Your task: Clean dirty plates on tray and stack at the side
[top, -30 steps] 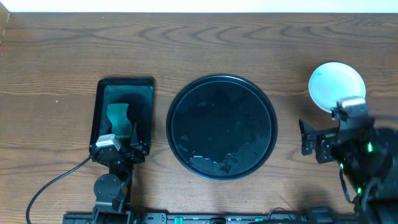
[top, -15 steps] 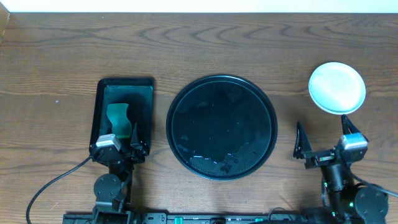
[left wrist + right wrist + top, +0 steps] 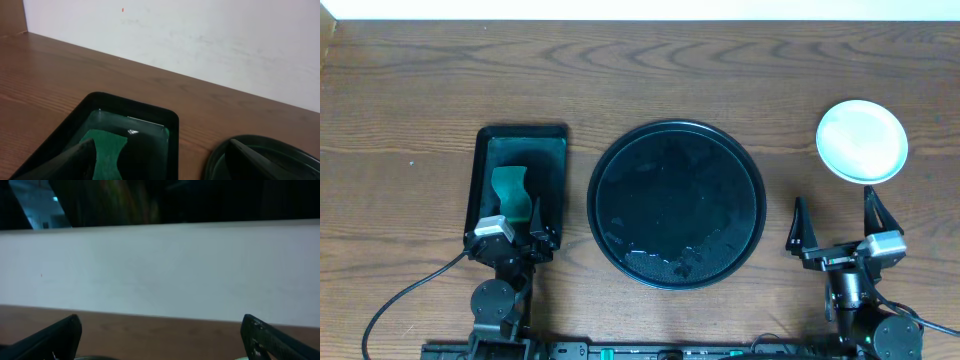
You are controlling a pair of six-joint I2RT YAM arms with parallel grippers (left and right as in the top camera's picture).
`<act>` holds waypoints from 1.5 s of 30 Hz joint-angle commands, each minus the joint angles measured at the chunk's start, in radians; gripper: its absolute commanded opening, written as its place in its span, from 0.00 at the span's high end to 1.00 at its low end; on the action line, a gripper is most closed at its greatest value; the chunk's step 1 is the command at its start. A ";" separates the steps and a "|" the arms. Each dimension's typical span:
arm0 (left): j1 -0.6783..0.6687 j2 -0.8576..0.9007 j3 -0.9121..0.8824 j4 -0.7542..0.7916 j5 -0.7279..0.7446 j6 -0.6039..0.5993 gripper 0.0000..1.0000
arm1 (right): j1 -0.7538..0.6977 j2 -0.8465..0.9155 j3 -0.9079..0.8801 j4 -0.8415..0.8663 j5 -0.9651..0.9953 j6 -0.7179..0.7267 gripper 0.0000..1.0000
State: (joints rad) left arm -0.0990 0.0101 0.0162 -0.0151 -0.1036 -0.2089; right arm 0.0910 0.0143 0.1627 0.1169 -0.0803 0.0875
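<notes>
Overhead, the tray (image 3: 677,204) lies at the middle of the bench (image 3: 650,70), with bare wood on every side and a broad open strip along the far edge. The plates (image 3: 862,141) lie toward the right edge, well apart from the tray. Only the top pale disc shows, so how many are stacked cannot be told. The right gripper (image 3: 835,215) sits by the near edge, nearer than the plates, its jaws spread wide around nothing.

The left gripper (image 3: 510,222) sits over the near end of a rectangular tray (image 3: 520,135) toward the left edge, which holds a green sponge (image 3: 510,188). Its jaws also stand apart and empty.

The left wrist view cuts the round tray off at the lower right corner, and one finger (image 3: 75,160) hides part of the sponge. The right wrist view is blurred, mostly white wall (image 3: 160,270) above a thin strip of bench.
</notes>
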 commanded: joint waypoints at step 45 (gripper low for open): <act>0.005 -0.006 -0.012 -0.048 -0.013 0.009 0.17 | 0.005 -0.009 -0.158 -0.184 -0.056 0.053 0.01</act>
State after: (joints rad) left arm -0.0990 0.0101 0.0170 -0.0162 -0.1036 -0.2089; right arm 0.0910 0.0120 0.0067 -0.0608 -0.1234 0.1555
